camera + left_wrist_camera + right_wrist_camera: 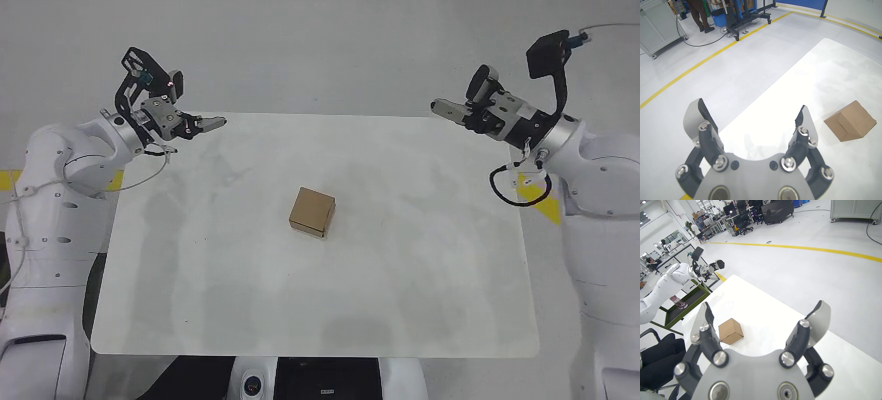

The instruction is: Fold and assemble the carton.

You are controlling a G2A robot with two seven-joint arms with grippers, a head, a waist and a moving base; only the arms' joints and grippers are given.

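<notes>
In the middle of the tabletop (400,300) stands the carton (312,212), closed and almost cubic. The left gripper (213,124) and the right gripper (440,106) hang spread above the far corners; the left seems slightly nearer.

I see one obstacle on the white table (420,300): the brown carton (312,211), standing near the middle with bare tabletop on every side, open to approach from any direction. My left gripper (212,124) hangs by the far left corner, my right gripper (440,105) by the far right corner, both well apart from it
</notes>
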